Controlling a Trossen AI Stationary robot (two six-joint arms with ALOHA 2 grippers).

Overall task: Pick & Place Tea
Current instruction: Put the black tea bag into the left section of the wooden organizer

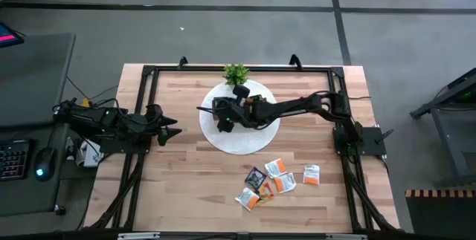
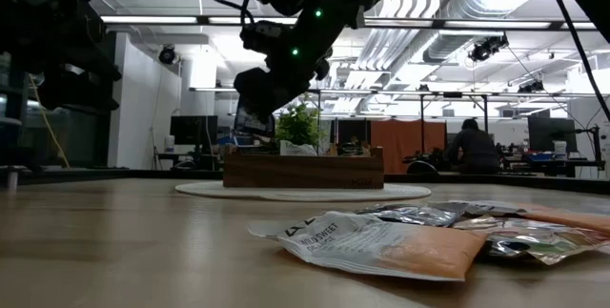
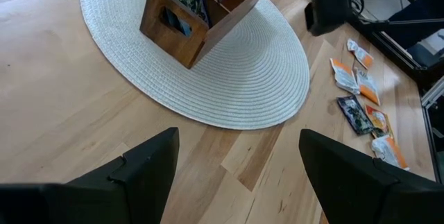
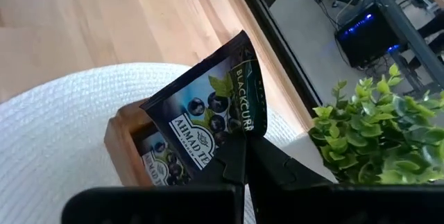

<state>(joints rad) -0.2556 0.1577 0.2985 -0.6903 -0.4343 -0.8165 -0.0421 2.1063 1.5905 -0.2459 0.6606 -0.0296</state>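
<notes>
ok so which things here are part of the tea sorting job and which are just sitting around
Job: dark sachet shut in the right pincer; wooden tray; loose sachets on the table.
Lying about: potted plant; white round mat; left pincer, open, waiting at the left.

From my station I see a grey concrete floor point(image 1: 223, 32) crossed by dark seams around the table. At the frame's left stands a dark desk point(image 1: 33, 76) with a keyboard point(image 1: 13, 158) and mouse point(image 1: 46, 154). Level across: white ceiling ducts point(image 2: 477, 3), strip lights point(image 2: 162, 20), monitors point(image 2: 191, 129), and a seated person point(image 2: 472, 146) at right.
</notes>
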